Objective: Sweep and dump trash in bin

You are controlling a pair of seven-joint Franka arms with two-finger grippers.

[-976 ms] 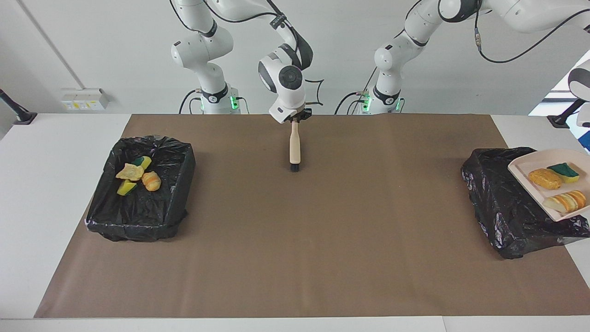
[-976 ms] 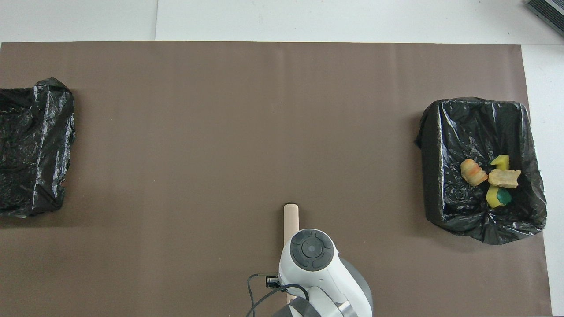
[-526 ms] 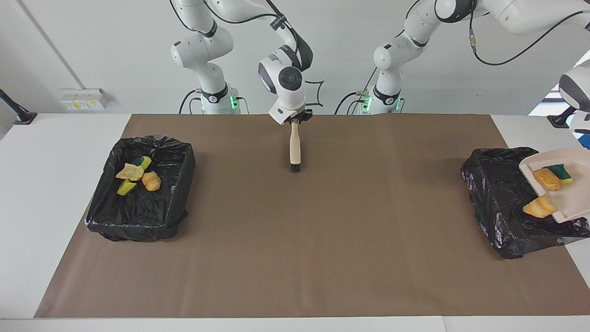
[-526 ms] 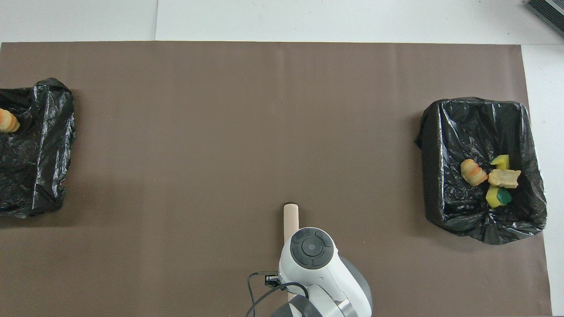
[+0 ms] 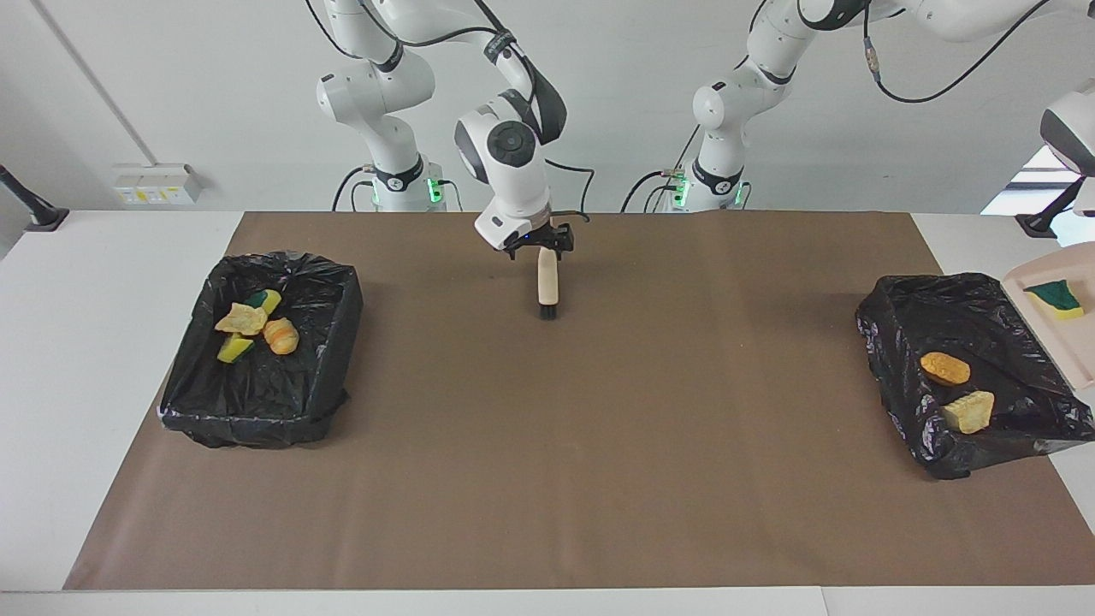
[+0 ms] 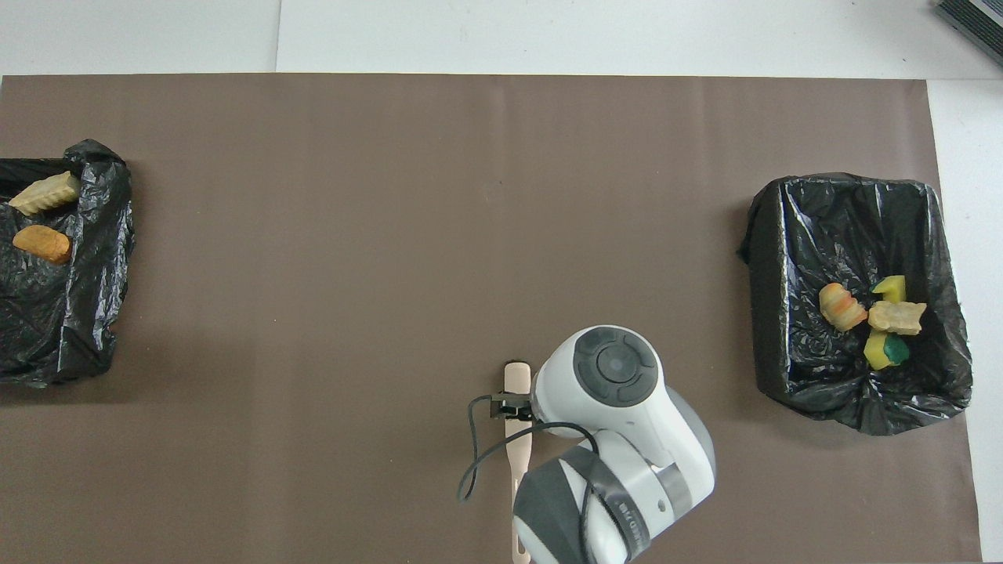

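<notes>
The brush [image 5: 547,287] lies flat on the brown mat, bristles pointing away from the robots; its wooden handle [image 6: 518,462] runs under the right arm. My right gripper [image 5: 539,248] hangs just over the handle, open and holding nothing. At the left arm's end, the pale dustpan [image 5: 1061,342] hangs tilted over a black-lined bin [image 5: 890,342], held by my left gripper, which is cut off by the frame edge. One green-and-yellow sponge bit [image 5: 1056,298] clings to the pan. Two trash lumps, orange [image 5: 945,368] [image 6: 41,244] and tan [image 5: 968,411] [image 6: 47,193], lie in that bin.
A second black-lined bin [image 5: 257,411] [image 6: 791,258] sits at the right arm's end and holds several scraps [image 5: 252,327] [image 6: 870,317]. The brown mat [image 5: 599,445] covers the table between the two bins.
My right gripper opened, let go of the brush and rose, its wrist swinging aside. The left arm tipped the dustpan steeper, and two lumps slid off into the bin below.
</notes>
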